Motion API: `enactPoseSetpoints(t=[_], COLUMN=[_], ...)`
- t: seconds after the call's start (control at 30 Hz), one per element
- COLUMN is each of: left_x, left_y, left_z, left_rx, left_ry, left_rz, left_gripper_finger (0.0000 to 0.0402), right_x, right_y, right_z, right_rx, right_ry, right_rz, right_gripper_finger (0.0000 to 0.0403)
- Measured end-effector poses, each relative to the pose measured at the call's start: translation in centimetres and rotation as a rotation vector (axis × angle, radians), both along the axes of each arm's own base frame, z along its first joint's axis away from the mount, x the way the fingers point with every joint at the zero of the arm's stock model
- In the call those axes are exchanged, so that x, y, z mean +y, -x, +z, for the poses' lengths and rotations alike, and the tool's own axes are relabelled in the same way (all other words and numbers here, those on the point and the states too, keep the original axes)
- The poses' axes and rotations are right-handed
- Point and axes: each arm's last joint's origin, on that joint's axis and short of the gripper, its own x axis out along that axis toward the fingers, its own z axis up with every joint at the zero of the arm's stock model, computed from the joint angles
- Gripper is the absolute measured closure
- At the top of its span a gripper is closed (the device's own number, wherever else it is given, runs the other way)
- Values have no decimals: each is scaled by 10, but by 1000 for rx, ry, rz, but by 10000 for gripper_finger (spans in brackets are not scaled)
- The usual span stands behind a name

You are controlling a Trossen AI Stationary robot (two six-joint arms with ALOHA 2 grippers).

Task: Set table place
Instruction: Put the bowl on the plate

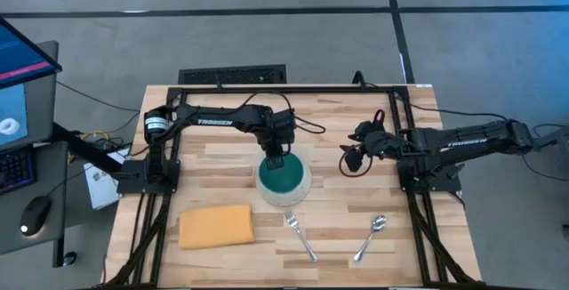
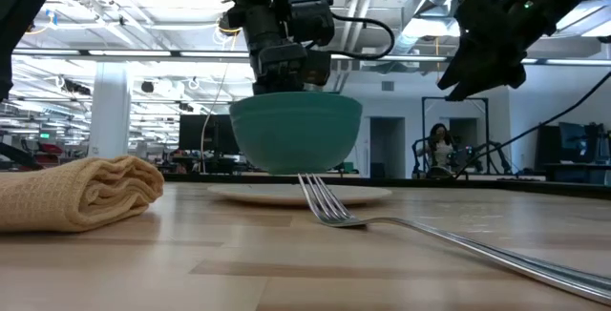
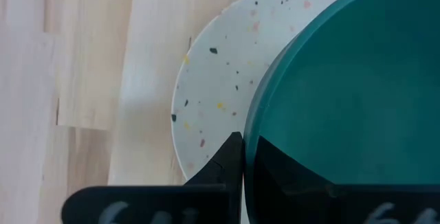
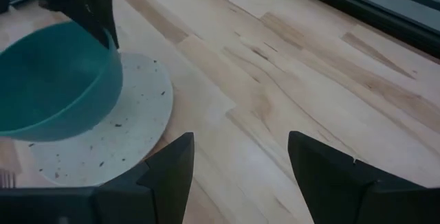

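Open table [image 1: 427,237] right of spoon [image 1: 371,237]

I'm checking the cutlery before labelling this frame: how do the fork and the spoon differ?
The fork ends in tines; the spoon ends in a rounded bowl. The fork lies nearer the plate, its handle slanting toward the right; the spoon lies farther right, slanting the opposite way. Both are silver, flat on the table place, untouched.

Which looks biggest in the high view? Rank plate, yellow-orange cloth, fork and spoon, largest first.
1. Yellow-orange cloth
2. Plate, close to the cloth and partly hidden by the teal bowl, so that order is unsure
3. Fork
4. Spoon, only slightly shorter than the fork
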Motion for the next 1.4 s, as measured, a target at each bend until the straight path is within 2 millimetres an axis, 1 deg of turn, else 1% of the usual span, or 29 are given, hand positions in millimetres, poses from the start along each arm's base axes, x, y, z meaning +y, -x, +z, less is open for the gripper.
enactPoseSetpoints(t=[0.13,0.2,0.27,0.4,0.43,0.7,0.87,1.0,1.4], left_x=[0,0,2,7,7,10,11,11,9], left_y=[1,-2,-2,-6,-7,-8,-8,-8,-5], left_z=[0,-3,-9,-27,-28,-28,-28,-28,-29], left_rx=[5,0,27,68,66,48,51,52,80], left_ry=[2,1,2,12,23,20,13,13,12], left_rz=[2,2,8,30,28,40,56,55,26], left_gripper_finger=[401,401,401,401,401,401,390,383,381], right_x=[2,3,3,3,3,3,3,3,3], right_y=[0,0,0,0,0,1,2,1,1], right_z=[0,0,0,0,0,-1,-1,-1,-1], right_rx=[-8,-9,-9,-10,-11,3,10,9,8], right_ry=[5,5,5,5,5,5,6,6,4], right_rz=[-19,-16,-16,-17,-17,-17,-16,-16,-15], right_gripper_finger=[143,143,143,143,143,143,143,143,143])
